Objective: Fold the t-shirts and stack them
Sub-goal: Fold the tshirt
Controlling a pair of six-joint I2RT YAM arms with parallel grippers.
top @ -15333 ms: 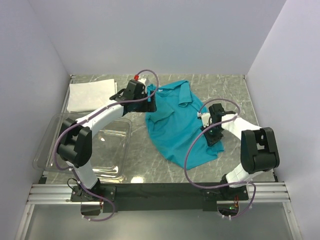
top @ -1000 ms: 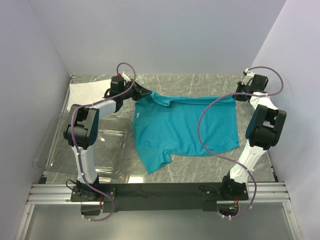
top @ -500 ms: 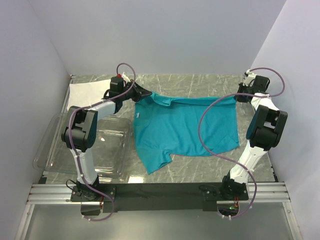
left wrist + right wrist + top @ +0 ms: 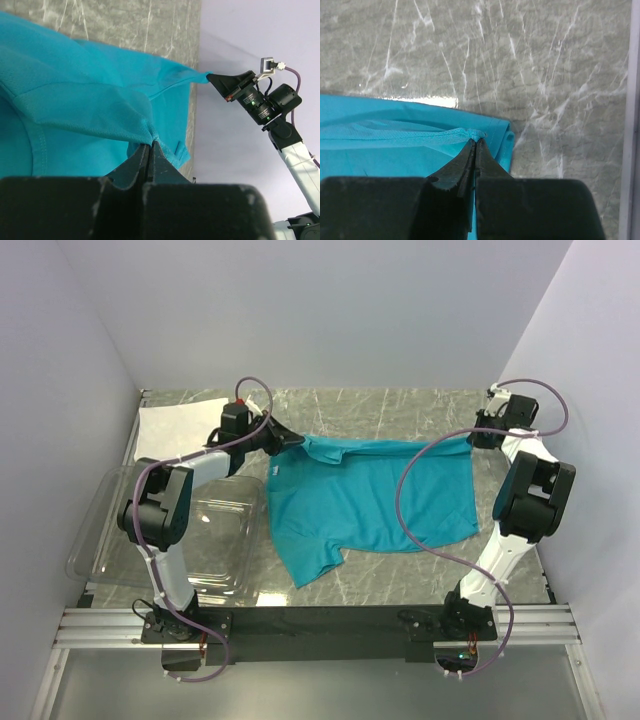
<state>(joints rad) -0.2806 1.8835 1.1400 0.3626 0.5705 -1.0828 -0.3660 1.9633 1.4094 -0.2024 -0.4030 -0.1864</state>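
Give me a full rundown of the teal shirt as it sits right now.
The teal shirt is plain, thin knit cloth with short sleeves, spread sideways and mostly flat on the marble table. Its far edge is pulled taut between both grippers: the left gripper is shut on a pinch beside the collar, the right gripper on the far right corner. One sleeve juts toward the arms' bases.

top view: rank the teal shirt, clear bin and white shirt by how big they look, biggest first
1. teal shirt, spread flat, looks slightly the largest.
2. bin, close behind; the left arm covers part of it, so the order of these two is unsure.
3. white shirt, folded, clearly the smallest.
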